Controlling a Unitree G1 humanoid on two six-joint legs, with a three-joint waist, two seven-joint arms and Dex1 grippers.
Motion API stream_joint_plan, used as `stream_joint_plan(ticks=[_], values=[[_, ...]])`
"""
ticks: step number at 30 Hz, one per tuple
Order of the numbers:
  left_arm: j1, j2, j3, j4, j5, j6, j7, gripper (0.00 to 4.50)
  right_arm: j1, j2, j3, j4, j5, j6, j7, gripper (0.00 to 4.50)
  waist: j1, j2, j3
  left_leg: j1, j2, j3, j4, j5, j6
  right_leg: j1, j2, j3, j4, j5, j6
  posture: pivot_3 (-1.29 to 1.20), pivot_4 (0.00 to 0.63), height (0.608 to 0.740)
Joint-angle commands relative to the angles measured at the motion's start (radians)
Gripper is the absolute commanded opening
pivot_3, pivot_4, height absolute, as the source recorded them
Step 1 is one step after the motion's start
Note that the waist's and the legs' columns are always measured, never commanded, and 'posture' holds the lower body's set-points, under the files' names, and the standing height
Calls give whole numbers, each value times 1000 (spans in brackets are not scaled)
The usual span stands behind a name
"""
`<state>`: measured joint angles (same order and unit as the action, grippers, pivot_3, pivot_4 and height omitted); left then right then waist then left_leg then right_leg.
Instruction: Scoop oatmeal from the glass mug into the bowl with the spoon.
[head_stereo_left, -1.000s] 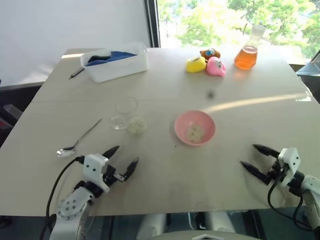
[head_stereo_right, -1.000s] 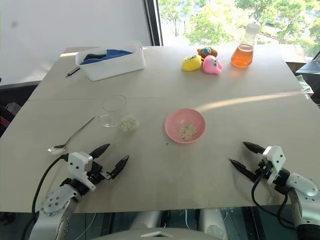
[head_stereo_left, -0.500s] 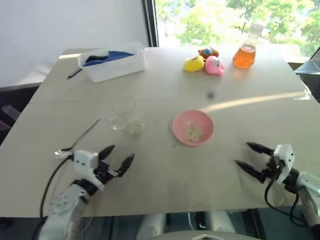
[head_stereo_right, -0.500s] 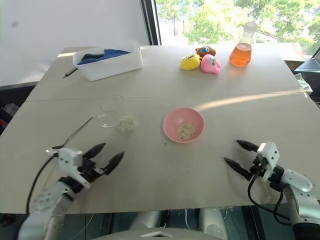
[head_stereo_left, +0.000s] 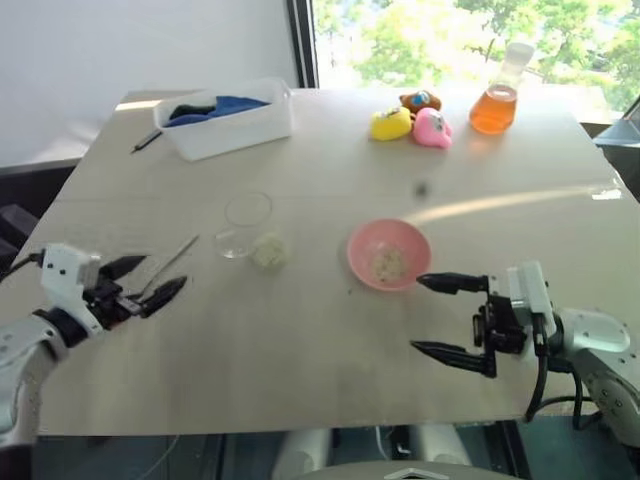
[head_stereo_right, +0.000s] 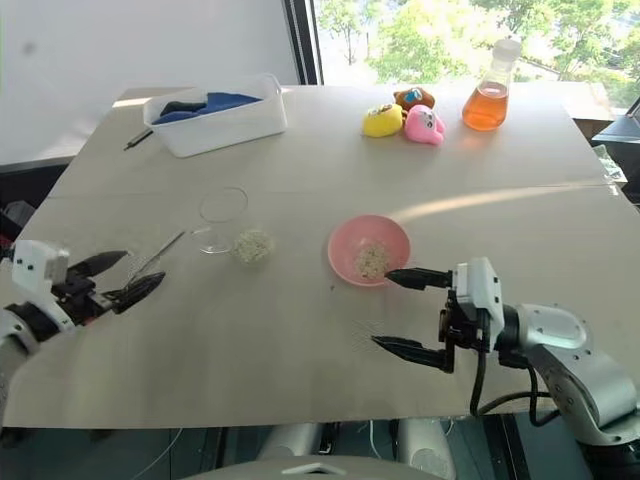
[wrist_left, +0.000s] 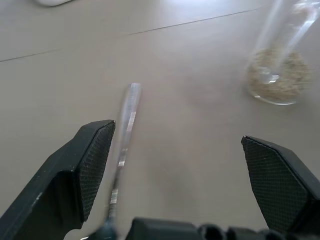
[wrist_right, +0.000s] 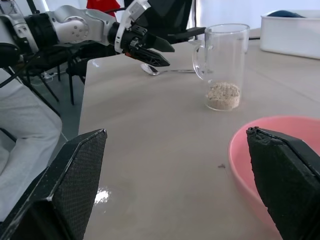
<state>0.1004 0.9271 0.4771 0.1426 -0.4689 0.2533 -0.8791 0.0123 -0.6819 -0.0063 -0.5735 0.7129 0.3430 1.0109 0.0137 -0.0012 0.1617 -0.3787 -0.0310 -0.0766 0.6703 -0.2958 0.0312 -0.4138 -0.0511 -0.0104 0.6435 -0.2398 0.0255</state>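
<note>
Steel spoon (wrist_left: 124, 131), thin, stiff and probably slippery, lies flat on the counter (head_stereo_left: 300, 340) beside the glass mug (head_stereo_left: 245, 228), its handle between the left gripper's (head_stereo_left: 145, 281) spread, empty fingers.

My lab test room, pale table (head_stereo_left: 330, 350) by a window (head_stereo_left: 440, 40) onto trees, conical flask (head_stereo_left: 497, 103) of orange liquid, white tub (head_stereo_left: 225, 125), rubber toys (head_stereo_left: 412, 124)

open right gripper (head_stereo_right: 393, 310) beside bowl (head_stereo_right: 345, 240)
</note>
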Motion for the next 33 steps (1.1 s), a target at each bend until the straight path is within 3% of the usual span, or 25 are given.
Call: stream_joint_plan(ticks=[1, 14, 19, 25, 33], values=[[-54, 51, -28, 132, 66, -41, -51, 4464, -13, -12, -11, -65, 31, 27, -16, 4500, 0, 0, 0, 0, 0, 0, 0, 0, 0, 0, 0, 0, 0, 0, 0, 0, 150, 740], [-290, 60, -209, 497, 208, -68, -182, 4464, -95, -6, 3, -130, 71, 113, -86, 4500, 3, -1, 0, -1, -1, 0, 0, 0, 1, -1, -2, 0, 2, 1, 1, 0, 150, 740], [-359, 83, -279, 612, 278, -82, -208, 2334, -120, -2, 8, -104, 59, 111, -72, 4500, 0, 0, -1, 2, -2, -1, 1, 0, 1, -1, -2, 0, 9, 1, 1, 0, 150, 740], [-339, 88, -270, 653, 275, -105, -217, 44, -127, 1, 16, -90, 45, 105, -67, 4500, -15, 3, -2, 12, 0, 3, 0, 0, 2, 1, 0, 4, 18, 0, 1, 0, 150, 740], [-185, 35, -162, 510, 207, -128, -150, 44, -141, 0, 22, -66, 42, 101, -47, 4500, -38, 4, -3, 16, 1, 10, 0, 0, 1, 3, 1, 11, 18, 0, 1, 0, 150, 740]])
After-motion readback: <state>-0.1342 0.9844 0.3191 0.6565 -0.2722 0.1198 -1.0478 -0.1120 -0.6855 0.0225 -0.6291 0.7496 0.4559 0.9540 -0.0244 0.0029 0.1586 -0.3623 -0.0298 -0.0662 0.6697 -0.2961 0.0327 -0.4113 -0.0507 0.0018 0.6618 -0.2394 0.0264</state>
